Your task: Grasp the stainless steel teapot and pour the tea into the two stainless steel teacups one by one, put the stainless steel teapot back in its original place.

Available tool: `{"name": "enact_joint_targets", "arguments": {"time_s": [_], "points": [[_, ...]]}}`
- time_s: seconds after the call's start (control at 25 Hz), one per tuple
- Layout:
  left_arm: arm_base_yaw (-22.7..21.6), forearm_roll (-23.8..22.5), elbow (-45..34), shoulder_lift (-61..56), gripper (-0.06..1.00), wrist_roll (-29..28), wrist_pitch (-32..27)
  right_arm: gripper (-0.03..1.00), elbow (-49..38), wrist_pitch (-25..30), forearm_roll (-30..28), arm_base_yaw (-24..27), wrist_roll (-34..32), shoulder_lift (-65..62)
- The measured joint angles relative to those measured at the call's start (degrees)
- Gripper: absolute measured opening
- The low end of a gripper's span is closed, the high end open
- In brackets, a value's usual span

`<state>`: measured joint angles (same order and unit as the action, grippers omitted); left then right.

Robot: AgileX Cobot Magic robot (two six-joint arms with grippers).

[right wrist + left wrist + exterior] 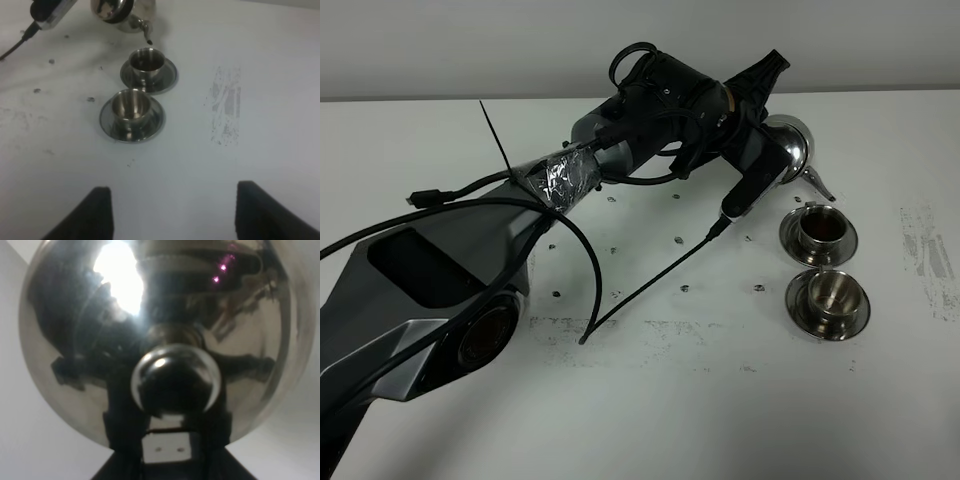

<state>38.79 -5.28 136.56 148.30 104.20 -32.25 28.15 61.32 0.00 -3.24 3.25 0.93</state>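
Note:
The stainless steel teapot (792, 145) hangs tilted above the white table, its spout (817, 184) dipping toward the far teacup (818, 230). My left gripper (772, 140) is shut on it from behind. In the left wrist view the pot's shiny body (75, 340) and lid knob (175, 380) fill the frame, with my left gripper (167, 442) just under the knob. The far teacup (146, 61) holds dark tea. The near teacup (827, 298) (131, 106) looks empty. Each cup stands on a saucer. My right gripper (175, 215) is open, well short of the cups, and out of the high view.
A black cable (650, 280) trails from the left arm across the table's middle. A grey scuff patch (923, 262) (227, 105) marks the table to the right of the cups. Small dark specks dot the surface.

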Motion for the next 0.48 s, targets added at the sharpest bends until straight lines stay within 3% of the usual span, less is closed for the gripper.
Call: {"name": "enact_joint_targets", "arguments": {"time_s": [0.08,0.24,0.48], "points": [[0.00,0.00,0.00,-0.61,0.19,-4.32,-0.75,0.51,0.00,0.00,0.00,0.00,0.00,0.00],[-0.06,0.00,0.00,-3.34,0.19,-18.96,-4.34,0.51,0.00,0.00,0.00,0.00,0.00,0.00],[-0.82,-1.19,0.00,-8.24,0.19,-48.43,-12.05,0.51,0.00,0.00,0.00,0.00,0.00,0.00]]}}
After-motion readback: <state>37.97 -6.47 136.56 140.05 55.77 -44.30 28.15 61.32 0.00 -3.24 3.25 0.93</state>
